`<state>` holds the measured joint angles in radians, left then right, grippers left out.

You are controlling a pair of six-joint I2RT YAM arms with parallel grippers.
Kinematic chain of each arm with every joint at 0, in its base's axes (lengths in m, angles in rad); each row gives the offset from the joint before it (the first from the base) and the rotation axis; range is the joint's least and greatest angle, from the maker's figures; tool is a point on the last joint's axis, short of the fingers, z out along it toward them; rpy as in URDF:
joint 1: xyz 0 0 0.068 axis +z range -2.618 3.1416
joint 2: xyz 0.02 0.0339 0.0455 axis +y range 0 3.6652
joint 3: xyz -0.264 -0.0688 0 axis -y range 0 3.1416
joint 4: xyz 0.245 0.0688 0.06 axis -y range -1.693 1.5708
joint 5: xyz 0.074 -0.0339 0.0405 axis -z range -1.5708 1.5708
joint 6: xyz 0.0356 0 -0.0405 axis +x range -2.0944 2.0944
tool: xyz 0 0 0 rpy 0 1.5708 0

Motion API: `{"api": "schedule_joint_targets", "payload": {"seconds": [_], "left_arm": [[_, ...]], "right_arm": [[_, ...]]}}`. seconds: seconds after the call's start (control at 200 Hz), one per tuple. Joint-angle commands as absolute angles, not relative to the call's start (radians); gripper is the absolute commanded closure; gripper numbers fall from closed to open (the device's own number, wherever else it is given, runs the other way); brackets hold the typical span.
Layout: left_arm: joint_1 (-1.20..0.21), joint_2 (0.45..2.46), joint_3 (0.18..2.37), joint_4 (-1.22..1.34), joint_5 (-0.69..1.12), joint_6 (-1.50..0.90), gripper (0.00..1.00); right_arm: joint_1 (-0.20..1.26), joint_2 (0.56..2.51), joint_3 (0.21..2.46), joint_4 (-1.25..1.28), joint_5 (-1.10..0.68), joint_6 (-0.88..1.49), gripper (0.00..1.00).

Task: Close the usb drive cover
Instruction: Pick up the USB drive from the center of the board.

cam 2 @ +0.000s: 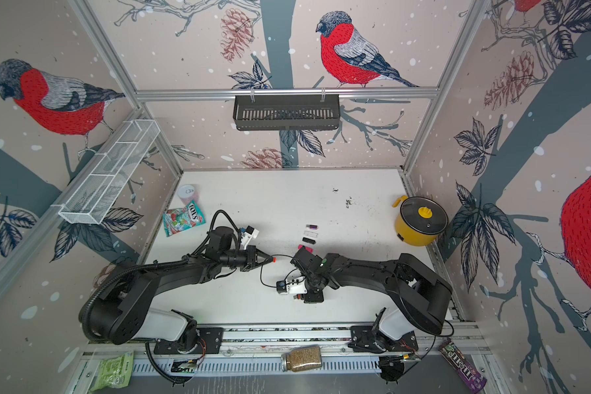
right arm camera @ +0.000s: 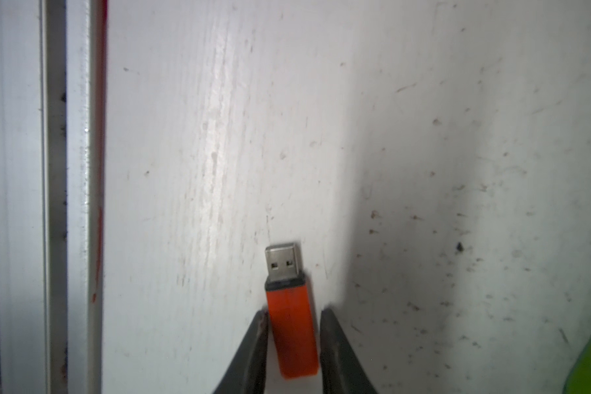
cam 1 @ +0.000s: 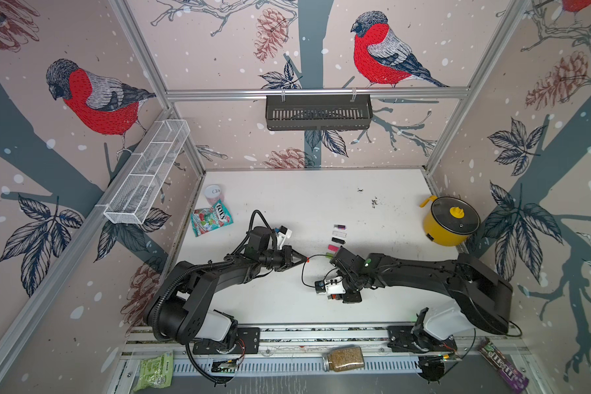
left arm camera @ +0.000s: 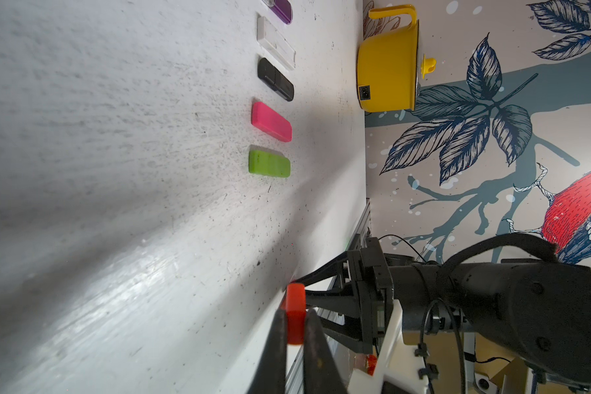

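Observation:
The orange usb drive (right arm camera: 292,327) lies flat on the white table (right arm camera: 219,136), its bare metal plug (right arm camera: 284,261) pointing away from the fingers. My right gripper (right arm camera: 294,311) points down and straddles the drive's body: one finger touches its side, the other stands a sliver off. The drive is partly hidden under that gripper's wrist (cam 1: 342,258) in both top views. My left gripper (left arm camera: 294,310) is shut on the small orange cover (left arm camera: 294,295) and holds it above the table just left of the right gripper. In both top views the left gripper's tip (cam 1: 304,259) (cam 2: 272,259) shows a red speck.
A row of capped drives lies just behind the right gripper: green (left arm camera: 269,164), pink (left arm camera: 271,121), black (left arm camera: 275,79), white (left arm camera: 275,42), purple (left arm camera: 282,10). A yellow pot (cam 1: 451,220) stands at the right wall. A candy bag (cam 1: 211,218) and a can (cam 1: 213,194) sit far left.

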<state>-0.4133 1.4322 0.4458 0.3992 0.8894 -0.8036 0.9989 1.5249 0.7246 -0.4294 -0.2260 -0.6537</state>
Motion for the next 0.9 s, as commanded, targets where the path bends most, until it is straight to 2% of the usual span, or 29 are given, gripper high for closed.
{"api": "schedule_joint_targets", "payload": {"seconds": [0.0,0.135,0.485,0.615,0.896], "left_arm": [[-0.411,1.43,0.447,0.408,0.898,-0.79,0.93],[-0.411,1.431,0.448,0.407,0.899,-0.791,0.93],[-0.411,1.433,0.447,0.412,0.906,-0.79,0.93],[-0.41,1.431,0.446,0.413,0.907,-0.79,0.93],[-0.411,1.43,0.446,0.413,0.905,-0.791,0.93]], "right_arm": [[1.006,1.552,0.705,-0.501,-0.158,-0.639,0.67],[1.013,1.572,0.705,-0.496,-0.152,-0.635,0.64],[1.006,1.557,0.695,-0.495,-0.155,-0.625,0.72],[1.002,1.552,0.69,-0.493,-0.136,-0.62,0.65],[0.992,1.531,0.68,-0.506,-0.136,-0.635,0.63]]}}
